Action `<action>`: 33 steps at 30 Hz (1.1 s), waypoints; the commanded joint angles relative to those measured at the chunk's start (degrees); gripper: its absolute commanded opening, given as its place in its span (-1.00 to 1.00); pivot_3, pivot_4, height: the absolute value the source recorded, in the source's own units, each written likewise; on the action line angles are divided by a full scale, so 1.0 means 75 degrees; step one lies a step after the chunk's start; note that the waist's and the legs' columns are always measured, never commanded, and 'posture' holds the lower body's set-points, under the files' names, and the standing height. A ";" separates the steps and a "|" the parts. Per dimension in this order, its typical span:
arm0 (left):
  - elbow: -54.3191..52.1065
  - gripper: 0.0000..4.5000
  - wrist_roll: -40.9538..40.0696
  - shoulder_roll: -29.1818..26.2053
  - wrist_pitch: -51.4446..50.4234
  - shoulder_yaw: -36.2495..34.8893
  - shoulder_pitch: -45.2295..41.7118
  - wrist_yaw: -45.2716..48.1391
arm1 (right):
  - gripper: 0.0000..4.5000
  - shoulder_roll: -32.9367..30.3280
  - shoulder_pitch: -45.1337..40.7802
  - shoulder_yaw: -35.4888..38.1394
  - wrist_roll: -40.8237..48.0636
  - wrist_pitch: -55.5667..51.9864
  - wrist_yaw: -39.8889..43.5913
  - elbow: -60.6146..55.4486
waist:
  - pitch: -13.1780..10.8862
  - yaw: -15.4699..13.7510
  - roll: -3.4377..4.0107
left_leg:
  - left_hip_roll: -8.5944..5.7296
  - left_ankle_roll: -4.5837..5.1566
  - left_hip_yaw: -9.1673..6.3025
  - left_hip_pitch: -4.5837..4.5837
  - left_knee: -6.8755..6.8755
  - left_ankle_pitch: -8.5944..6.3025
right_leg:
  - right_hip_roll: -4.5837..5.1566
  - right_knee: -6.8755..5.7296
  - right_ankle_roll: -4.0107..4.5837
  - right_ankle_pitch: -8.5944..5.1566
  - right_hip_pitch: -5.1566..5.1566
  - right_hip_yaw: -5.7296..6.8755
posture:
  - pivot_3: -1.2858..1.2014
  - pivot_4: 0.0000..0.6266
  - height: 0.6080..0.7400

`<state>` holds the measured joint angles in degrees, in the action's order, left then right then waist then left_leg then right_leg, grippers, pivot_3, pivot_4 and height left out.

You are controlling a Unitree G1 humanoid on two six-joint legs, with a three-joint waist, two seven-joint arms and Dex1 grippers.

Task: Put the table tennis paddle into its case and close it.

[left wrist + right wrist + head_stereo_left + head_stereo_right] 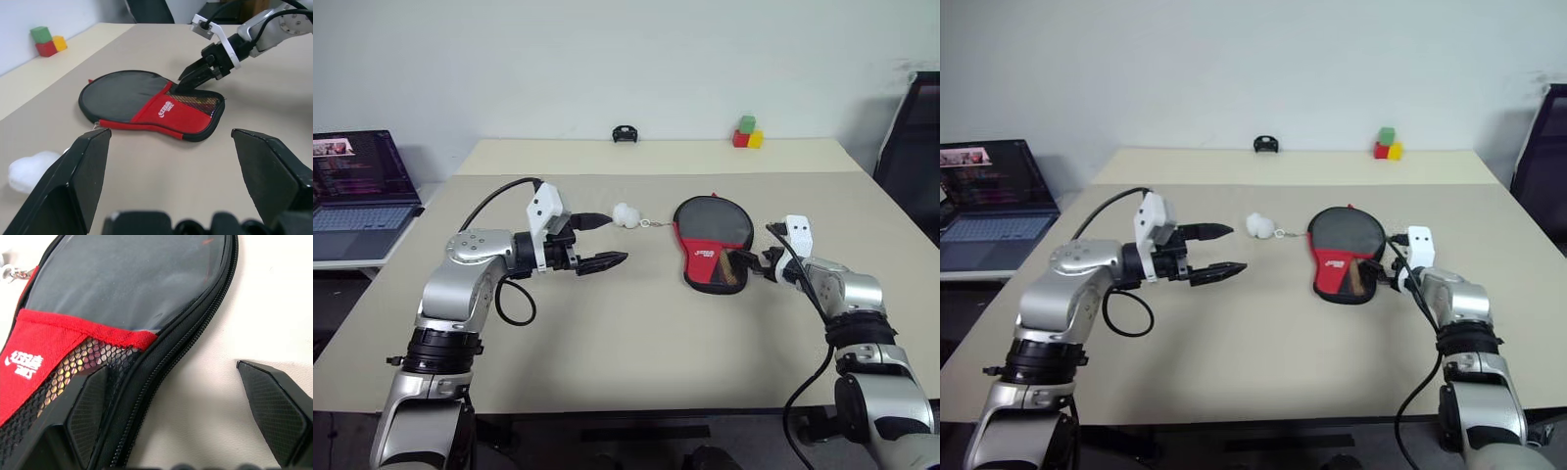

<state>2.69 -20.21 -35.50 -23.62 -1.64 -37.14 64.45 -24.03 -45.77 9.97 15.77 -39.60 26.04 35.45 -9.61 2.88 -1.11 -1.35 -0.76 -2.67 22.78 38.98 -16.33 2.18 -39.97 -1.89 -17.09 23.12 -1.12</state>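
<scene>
The case (710,235), black with a red panel and white lettering, lies flat on the table right of centre. Through its mesh pocket (73,367) a light wooden shape shows, apparently the table tennis paddle's handle; the rest of the paddle is hidden inside. My right gripper (746,262) is open at the case's narrow end. One of its fingers (90,406) rests over the mesh and the other is over bare table, so the two straddle the zipper edge (195,318). My left gripper (605,242) hangs open and empty above the table, left of the case.
A fluffy white ball (626,215) on a short chain lies just left of the case. Coloured blocks (747,134) and a small black object (625,133) sit at the far edge. A laptop (362,191) stands off to the left, a dark chair (915,137) to the right.
</scene>
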 commanded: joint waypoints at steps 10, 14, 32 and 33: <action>-0.0192 0.92 -0.0121 -0.0154 0.0107 -0.0098 -0.0041 -0.0063 | 1.00 0.0395 -0.0529 -0.0415 -0.0275 0.0626 0.0627 0.0821 | 0.0000 0.0129 0.0000 | 0.0008 0.0000 0.0001 -0.0008 -0.0002 0.0005 | -0.0005 -0.0006 0.0015 0.0012 0.0000 -0.0002 | 0.03 -0.52 1.00; -0.0176 0.92 -0.0120 -0.0150 0.0126 -0.0086 -0.0039 -0.0055 | 1.00 0.0465 -0.0522 -0.0536 -0.0401 0.0724 0.0653 0.0817 | 0.0000 0.0156 0.0000 | 0.0009 0.0000 0.0000 -0.0007 -0.0004 0.0006 | -0.0006 -0.0005 0.0015 0.0012 0.0002 -0.0001 | 0.03 -0.52 1.00; -0.0140 0.92 -0.0097 -0.0118 0.0128 -0.0021 -0.0080 -0.0053 | 0.14 0.0649 -0.0706 -0.0358 -0.0510 0.0471 0.0515 0.1130 | 0.0000 0.0193 0.0000 | 0.0010 -0.0001 -0.0001 -0.0007 -0.0006 0.0006 | -0.0005 -0.0003 0.0015 0.0012 0.0003 -0.0002 | 0.03 -0.52 1.00; -0.0149 0.92 -0.0104 -0.0117 0.0117 -0.0022 -0.0078 -0.0054 | 0.01 0.0661 -0.0713 -0.0331 -0.0492 0.0442 0.0513 0.1132 | 0.0000 0.0193 0.0000 | 0.0010 -0.0001 -0.0001 -0.0007 -0.0006 0.0006 | -0.0005 -0.0004 0.0015 0.0012 0.0003 -0.0002 | 0.03 -0.52 1.00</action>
<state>2.68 -20.23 -35.90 -23.33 -1.49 -37.07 64.30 -19.68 -50.67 7.75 12.08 -35.36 29.97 43.09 -9.60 4.33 -1.11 -1.28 -0.77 -2.68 22.73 38.93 -16.28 2.14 -40.00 -1.78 -17.00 23.14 -1.14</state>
